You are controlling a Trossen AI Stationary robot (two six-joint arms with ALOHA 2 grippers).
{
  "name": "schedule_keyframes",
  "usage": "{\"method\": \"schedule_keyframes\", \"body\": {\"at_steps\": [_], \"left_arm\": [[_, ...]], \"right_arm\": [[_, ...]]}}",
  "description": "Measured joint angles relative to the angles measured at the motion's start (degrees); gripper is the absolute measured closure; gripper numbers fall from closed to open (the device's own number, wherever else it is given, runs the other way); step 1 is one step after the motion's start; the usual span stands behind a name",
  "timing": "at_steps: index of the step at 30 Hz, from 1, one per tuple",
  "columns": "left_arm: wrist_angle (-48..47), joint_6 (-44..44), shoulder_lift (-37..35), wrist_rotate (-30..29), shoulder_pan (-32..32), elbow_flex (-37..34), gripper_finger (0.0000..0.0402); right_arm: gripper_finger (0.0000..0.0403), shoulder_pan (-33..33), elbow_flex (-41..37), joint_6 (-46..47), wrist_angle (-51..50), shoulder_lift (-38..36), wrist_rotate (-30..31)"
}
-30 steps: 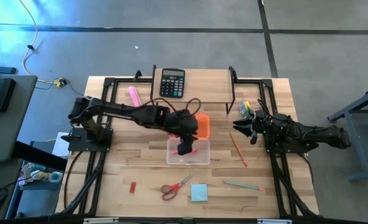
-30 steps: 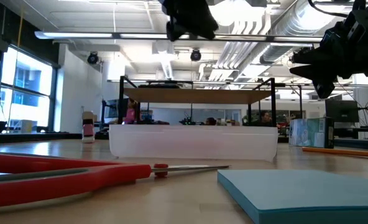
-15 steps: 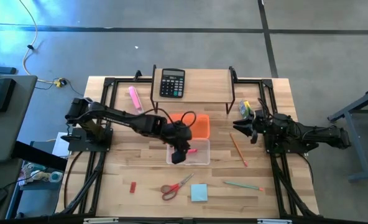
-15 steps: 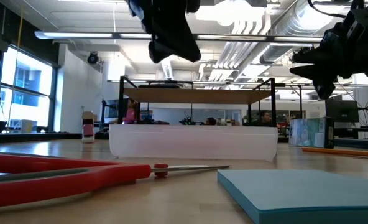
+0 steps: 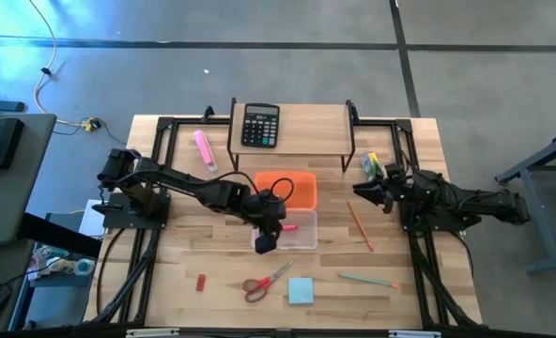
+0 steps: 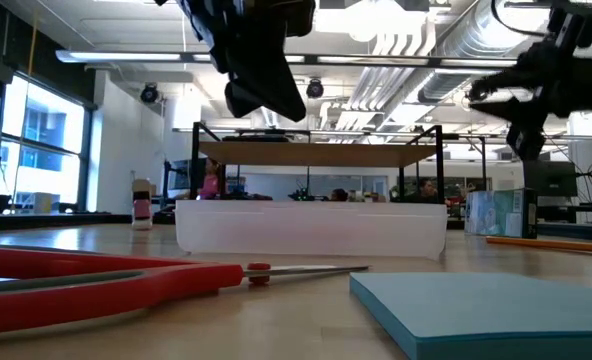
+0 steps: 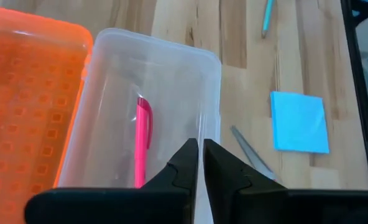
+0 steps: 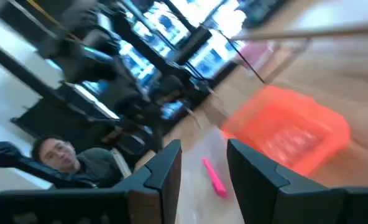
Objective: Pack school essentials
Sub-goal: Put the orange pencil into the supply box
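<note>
Centrally, a clear container (image 5: 285, 229) sits on the desk (image 5: 212, 253), an orange lid (image 5: 287, 190) touching its far side. Inside lies a pink pen (image 7: 142, 142), long axis left-right in the high view.

Scissors (image 5: 266, 280): near of the container, red handles left, blades pointing right and far. Blue sticky-note pad (image 5: 301, 290) just right of them. Green pen (image 5: 366, 279) and orange pencil (image 5: 359, 224) lie further right; red eraser (image 5: 201, 282) left.

The left wrist view shows the left gripper (image 7: 199, 149) with fingers closed together in the air above the container. The right gripper (image 5: 363, 191) hovers right of the lid, fingers partly apart, holding nothing.
</note>
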Motion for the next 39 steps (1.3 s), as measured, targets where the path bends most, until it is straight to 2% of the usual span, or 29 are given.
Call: {"method": "schedule_keyframes", "body": {"at_steps": [4, 9, 13, 17, 24, 28, 33, 39], "left_arm": [[-0.2, 2.8, 0.0, 2.1, 0.4, 0.0, 0.0394], [-0.7, 5.5, 0.0, 6.9, 2.3, 0.0, 0.0401], [-3.9, 7.0, -0.1, 7.0, 3.6, 0.0, 0.0399], [-8.5, 9.4, -1.1, 6.9, 4.5, 0.0, 0.0399], [-14.9, 13.0, -4.7, 6.7, 5.1, -0.1, 0.0399], [-17.3, 14.6, -6.9, 6.3, 5.1, -0.2, 0.0399], [-18.0, 15.5, -8.9, 2.8, 5.4, -0.1, 0.0399], [-19.7, 15.2, -11.1, 2.4, 5.4, 0.0, 0.0399]], "right_arm": [[0.0281, 0.0, 4.4, -2.7, -5.3, 0.0, -0.5], [0.0281, 0.0, 13.5, -1.5, -23.7, 0.9, -0.7], [0.0281, 0.0, 21.6, 1.4, -38.5, 3.4, -2.0], [0.0281, 0.0, 28.4, 5.4, -48.1, 7.3, -4.1], [0.0281, 0.0, 34.8, 11.3, -55.2, 16.1, -5.3], [0.0281, 0.0, 35.2, 14.1, -55.7, 20.1, -8.4], [0.0281, 0.4, 35.2, 19.8, -57.6, 23.8, -11.5], [0.0281, 5.2, 35.1, 25.5, -57.5, 27.9, -11.6]]}}
